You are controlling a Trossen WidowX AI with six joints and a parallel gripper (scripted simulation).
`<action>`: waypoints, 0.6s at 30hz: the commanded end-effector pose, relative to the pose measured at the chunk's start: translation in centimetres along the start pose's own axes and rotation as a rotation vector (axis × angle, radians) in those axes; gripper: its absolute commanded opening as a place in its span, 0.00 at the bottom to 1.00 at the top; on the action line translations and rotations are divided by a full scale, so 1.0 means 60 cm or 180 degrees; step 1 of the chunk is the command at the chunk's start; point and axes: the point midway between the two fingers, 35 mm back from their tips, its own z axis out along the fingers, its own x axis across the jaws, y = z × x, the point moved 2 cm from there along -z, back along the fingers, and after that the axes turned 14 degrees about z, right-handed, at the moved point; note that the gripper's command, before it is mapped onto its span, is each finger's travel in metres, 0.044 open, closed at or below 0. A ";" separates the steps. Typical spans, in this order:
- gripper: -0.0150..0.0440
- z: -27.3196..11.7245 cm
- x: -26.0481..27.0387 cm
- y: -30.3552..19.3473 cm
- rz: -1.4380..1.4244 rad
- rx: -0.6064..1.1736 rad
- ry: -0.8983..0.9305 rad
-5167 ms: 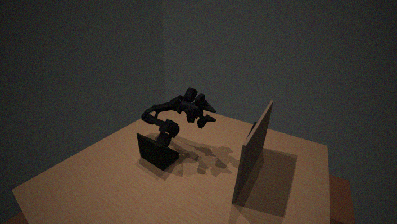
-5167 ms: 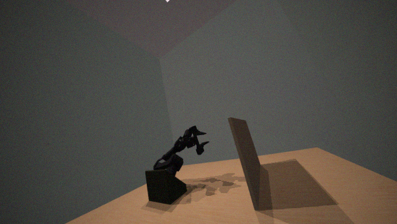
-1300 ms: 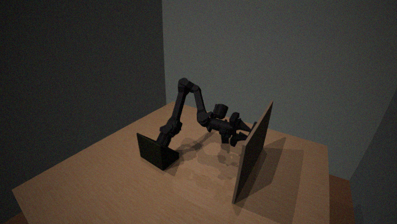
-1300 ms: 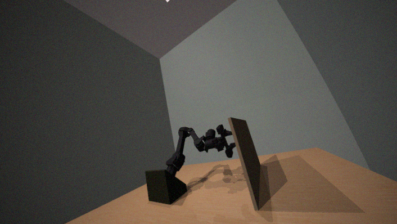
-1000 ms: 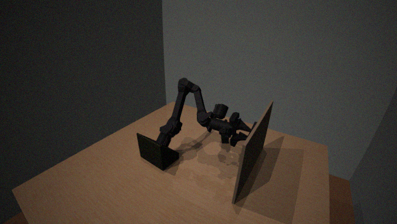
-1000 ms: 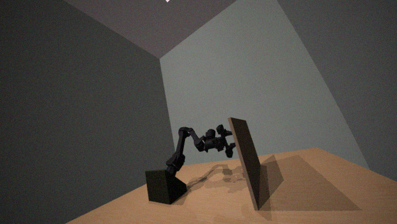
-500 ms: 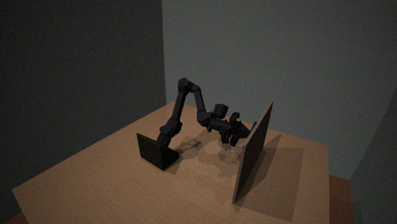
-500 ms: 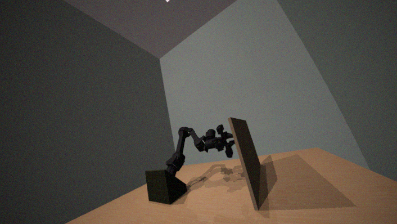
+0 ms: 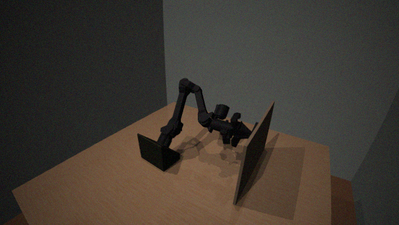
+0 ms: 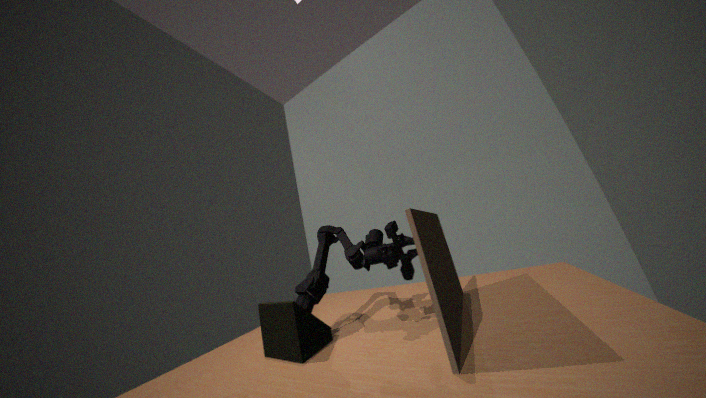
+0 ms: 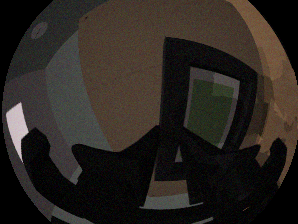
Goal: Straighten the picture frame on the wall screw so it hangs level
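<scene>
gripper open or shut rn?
Shut on the black picture frame: in the wrist view, the black gripper's fingers close in on either side of its border.
</scene>
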 end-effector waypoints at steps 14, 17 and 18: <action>0.25 0.000 0.009 -0.002 0.0012 0.0000 -0.0003; 0.25 0.000 0.011 -0.003 0.0012 0.0000 -0.0003; 0.25 0.000 0.011 -0.003 0.0012 0.0000 -0.0003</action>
